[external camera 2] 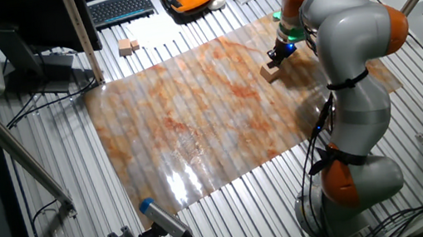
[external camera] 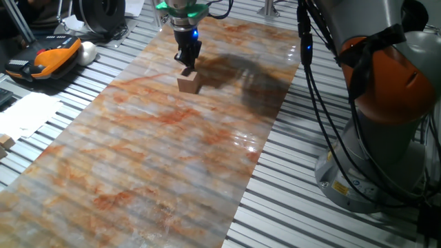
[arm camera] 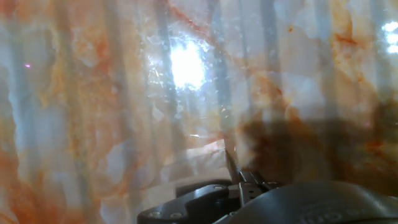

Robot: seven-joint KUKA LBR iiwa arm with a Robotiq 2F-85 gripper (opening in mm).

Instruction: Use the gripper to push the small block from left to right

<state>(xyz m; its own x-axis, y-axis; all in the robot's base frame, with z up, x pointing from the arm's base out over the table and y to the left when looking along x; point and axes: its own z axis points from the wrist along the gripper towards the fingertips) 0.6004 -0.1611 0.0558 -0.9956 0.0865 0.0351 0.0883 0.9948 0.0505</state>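
The gripper (external camera: 187, 63) stands low at the small block (external camera: 189, 83)'s 12 o'clock edge — placed to shove, not grasp. Its fingers look nearly closed, holding nothing — the block sits on the marbled mat (external camera: 138, 158)

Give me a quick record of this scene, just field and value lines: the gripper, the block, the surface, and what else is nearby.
gripper: low over the mat, fingertips at the block's top far edge; jaw state unclear
small block: light-tan wooden cube, upright on the mat
contact: looks touching or nearly so, cannot confirm
surface: marbled orange-and-white mat over a slatted metal table
nearby: orange-and-black handheld device off the mat
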